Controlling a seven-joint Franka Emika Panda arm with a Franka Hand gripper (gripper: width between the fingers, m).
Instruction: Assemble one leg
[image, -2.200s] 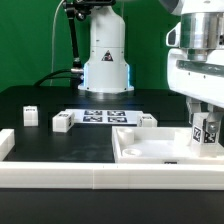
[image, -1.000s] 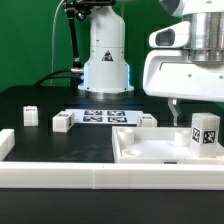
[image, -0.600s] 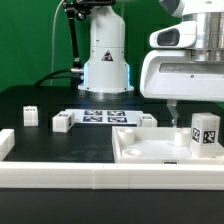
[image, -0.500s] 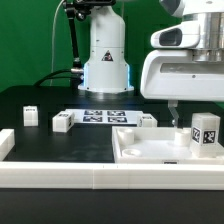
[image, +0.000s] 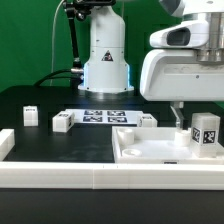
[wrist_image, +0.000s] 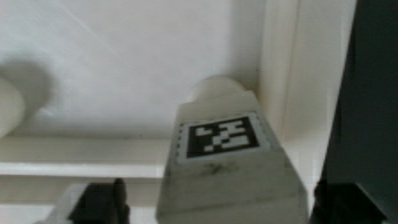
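Observation:
The leg (image: 207, 131), a small white block with a black-and-white tag, stands upright at the exterior view's right, inside the large white rimmed panel (image: 150, 150). My gripper (wrist_image: 217, 206) hangs over the leg, open. In the wrist view the leg (wrist_image: 224, 150) stands between the two dark fingers (wrist_image: 98, 202), with a gap on each side. In the exterior view one finger (image: 178, 117) hangs just beside the leg. The other finger is cut off at the frame edge.
Three more small white blocks stand on the black table (image: 30, 115), (image: 63, 122), (image: 148, 120). The marker board (image: 105, 116) lies before the robot base (image: 105, 60). A white fence (image: 60, 176) runs along the front, and a white piece (image: 5, 143) stands at the left.
The gripper, still low around the leg, has opened and left the leg standing in the panel. Over the last second it stayed in place.

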